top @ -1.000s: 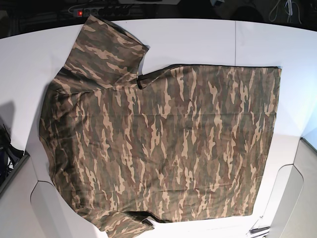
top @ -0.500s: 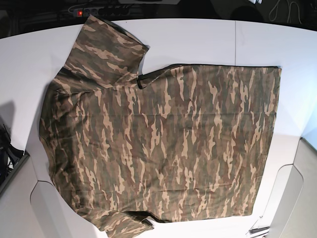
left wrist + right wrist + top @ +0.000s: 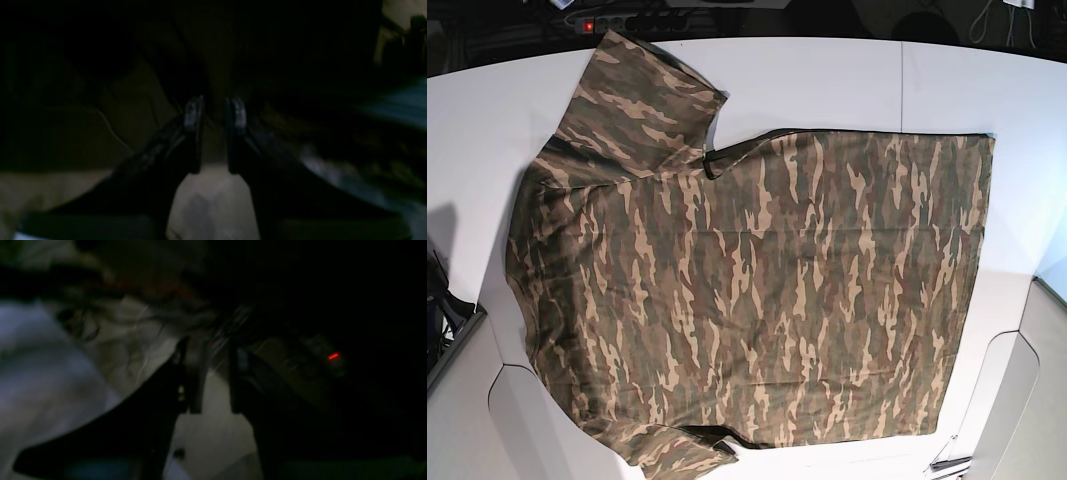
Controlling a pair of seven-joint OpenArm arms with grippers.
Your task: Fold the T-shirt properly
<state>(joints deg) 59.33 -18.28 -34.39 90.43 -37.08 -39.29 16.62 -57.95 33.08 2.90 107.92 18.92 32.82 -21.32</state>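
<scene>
A: From my seat the T-shirt (image 3: 747, 290) lies flat across the white bench (image 3: 827, 85), one sleeve toward the far edge, the other at the near edge

B: And the arms?

A: Both are off the bench. The left end effector (image 3: 215, 111) and right end effector (image 3: 208, 355) each show a narrow gap with nothing pinched

B: First move?

A: I'd spread both, take a sleeve and the hem on one side, and carry them inward evenly so the cloth doesn't bunch

Two black hands, left (image 3: 215, 110) and right (image 3: 208, 353), each with straight paired fingers on angular bases.
</scene>
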